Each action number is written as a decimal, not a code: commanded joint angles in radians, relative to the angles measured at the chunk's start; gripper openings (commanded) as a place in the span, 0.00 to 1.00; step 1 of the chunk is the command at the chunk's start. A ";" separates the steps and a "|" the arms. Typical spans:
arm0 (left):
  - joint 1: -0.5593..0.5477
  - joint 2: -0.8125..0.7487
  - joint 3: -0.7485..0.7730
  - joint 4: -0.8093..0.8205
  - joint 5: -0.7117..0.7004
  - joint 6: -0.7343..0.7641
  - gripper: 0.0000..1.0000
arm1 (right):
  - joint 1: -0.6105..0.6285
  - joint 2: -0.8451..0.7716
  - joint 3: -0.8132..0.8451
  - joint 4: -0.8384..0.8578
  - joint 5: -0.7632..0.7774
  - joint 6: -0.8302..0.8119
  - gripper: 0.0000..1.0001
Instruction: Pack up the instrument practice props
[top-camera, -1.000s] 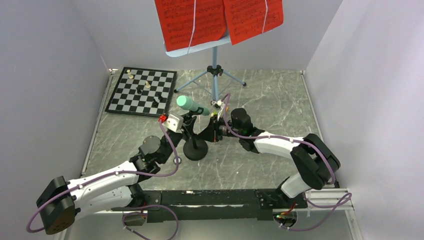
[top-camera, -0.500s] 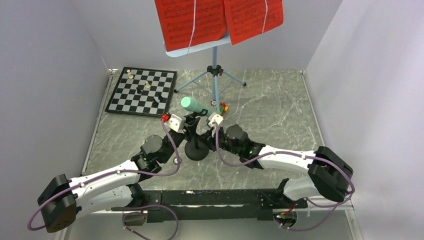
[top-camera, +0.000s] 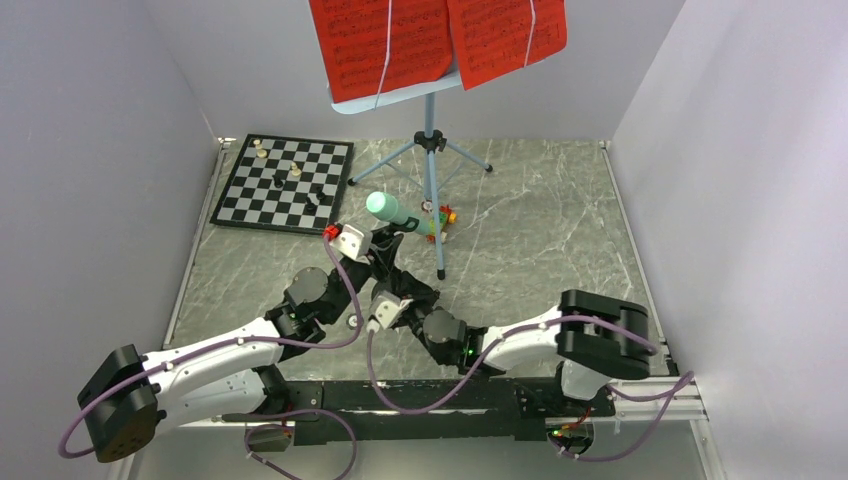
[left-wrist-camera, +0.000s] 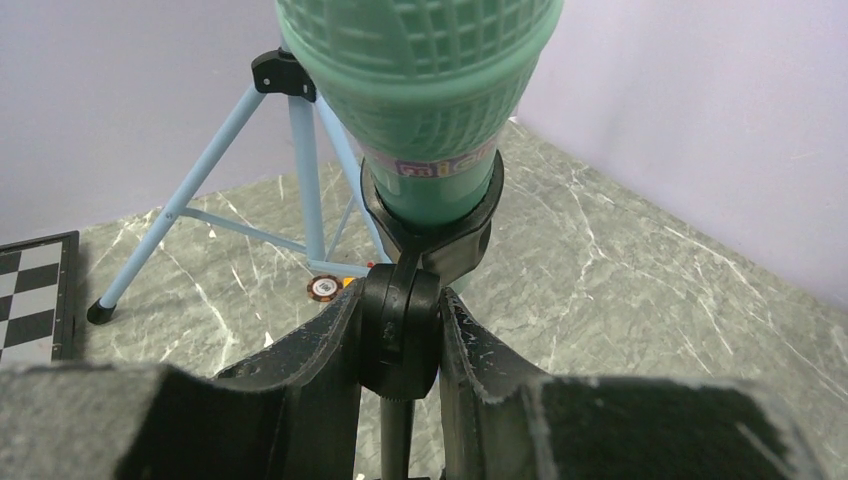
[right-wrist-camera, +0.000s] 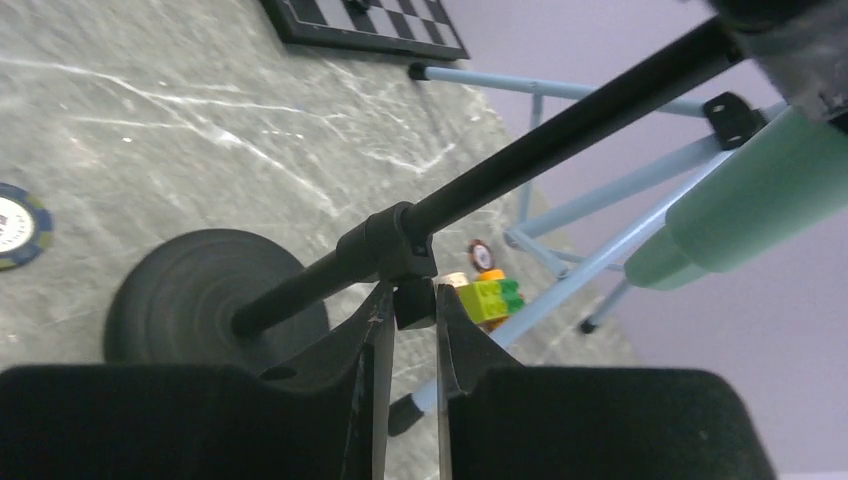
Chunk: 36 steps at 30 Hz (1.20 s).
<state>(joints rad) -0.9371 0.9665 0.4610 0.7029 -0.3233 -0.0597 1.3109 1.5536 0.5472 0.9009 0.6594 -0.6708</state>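
Grey marble tabletop (top-camera: 560, 230) boxed in by pale walls (top-camera: 90, 150). Both arms reach inward to the mic stand (right-wrist-camera: 560, 135) at mid-table, before the blue music stand (top-camera: 430, 150). The left gripper (left-wrist-camera: 400, 318) clamps its swivel joint (mint microphone (left-wrist-camera: 420, 90) just above); the right gripper (right-wrist-camera: 408, 300) pinches the pole's lower collar, jaws nearly closed.

L arm (top-camera: 220, 355) reaches fwd-right, R arm (top-camera: 530, 340) folded low toward centre; L gripper (left-wrist-camera: 400, 335) & R gripper (right-wrist-camera: 412, 312) both clamped on mic stand (right-wrist-camera: 600, 112).
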 joint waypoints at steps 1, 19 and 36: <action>-0.004 0.037 -0.019 -0.152 -0.014 -0.069 0.00 | 0.035 0.106 -0.030 0.221 0.206 -0.298 0.00; -0.003 0.048 -0.024 -0.139 -0.028 -0.071 0.00 | 0.053 -0.019 0.035 -0.123 0.161 -0.035 0.49; -0.003 0.034 -0.017 -0.128 -0.037 -0.062 0.00 | -0.226 -0.567 0.065 -0.708 -0.364 0.852 0.82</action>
<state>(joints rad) -0.9375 0.9791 0.4622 0.7208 -0.3378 -0.0921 1.2709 1.1126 0.6098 0.3004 0.5735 -0.2024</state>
